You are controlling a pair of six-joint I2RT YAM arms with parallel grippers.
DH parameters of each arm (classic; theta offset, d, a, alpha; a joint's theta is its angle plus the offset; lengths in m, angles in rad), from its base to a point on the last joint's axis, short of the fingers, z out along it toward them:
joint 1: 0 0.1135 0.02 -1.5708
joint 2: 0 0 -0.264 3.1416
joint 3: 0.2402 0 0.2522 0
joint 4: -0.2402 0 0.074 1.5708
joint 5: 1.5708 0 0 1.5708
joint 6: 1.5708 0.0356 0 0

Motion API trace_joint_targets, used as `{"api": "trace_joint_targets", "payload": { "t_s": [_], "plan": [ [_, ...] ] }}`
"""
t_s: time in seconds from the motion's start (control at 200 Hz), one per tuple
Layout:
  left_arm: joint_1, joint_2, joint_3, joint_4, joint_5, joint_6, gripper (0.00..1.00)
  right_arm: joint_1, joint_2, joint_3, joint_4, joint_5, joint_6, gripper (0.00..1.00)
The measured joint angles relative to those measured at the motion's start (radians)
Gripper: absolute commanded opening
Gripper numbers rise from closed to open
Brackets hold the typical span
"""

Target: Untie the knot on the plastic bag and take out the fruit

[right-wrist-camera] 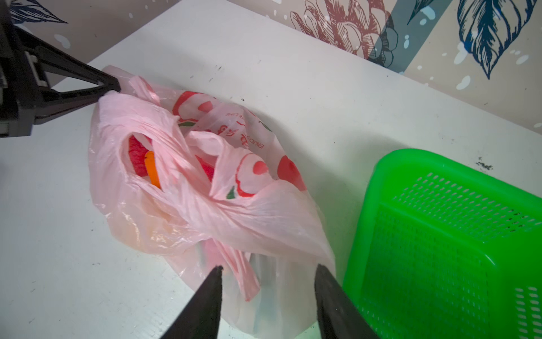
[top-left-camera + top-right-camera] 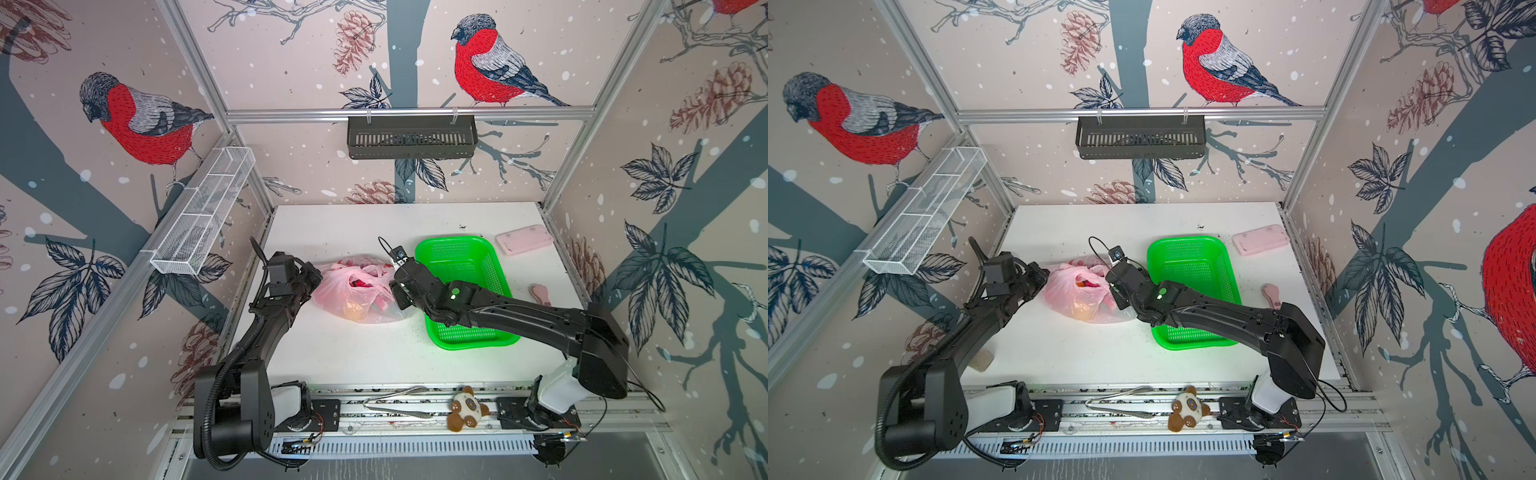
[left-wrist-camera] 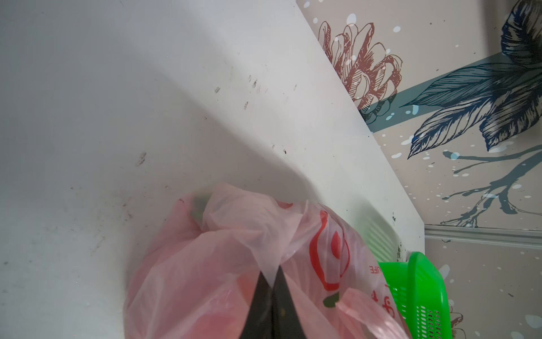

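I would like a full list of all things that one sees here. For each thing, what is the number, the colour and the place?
plastic bag: one, translucent pink with red prints, on the table, left of middle
fruit: number unclear, red and orange, inside the bag
basket: one, green, right of the bag
case: one, pink, far right corner of the table
small thing: one, pink, right edge of the table, kind unclear
tongs: one, metal, front rail
plush toy: one, brown and white, front rail
wall basket: one, black, back wall
wire shelf: one, white, left wall
table: one, white
left hand: black, shut on the bag's plastic
right hand: black, open, at the bag's basket side
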Motion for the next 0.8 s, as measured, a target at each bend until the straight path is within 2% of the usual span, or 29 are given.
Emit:
{"api": "trace_joint_targets", "payload": {
  "t_s": [0.15, 0.515, 0.57, 0.796],
  "plan": [
    [0.000, -0.015, -0.005, 0.003, 0.016, -0.005, 0.00, 0.037, 0.060, 0.063, -0.002, 0.027, -0.056, 0.60],
    [0.000, -0.018, -0.014, 0.016, 0.029, -0.005, 0.00, 0.046, 0.262, 0.251, -0.040, 0.030, -0.204, 0.61],
    [0.000, -0.020, -0.016, 0.016, 0.032, -0.005, 0.00, 0.045, 0.283, 0.269, -0.043, 0.031, -0.212, 0.56],
    [0.000, -0.020, -0.019, 0.018, 0.037, -0.005, 0.00, 0.030, 0.322, 0.290, -0.048, 0.030, -0.233, 0.22]
  ]
}}
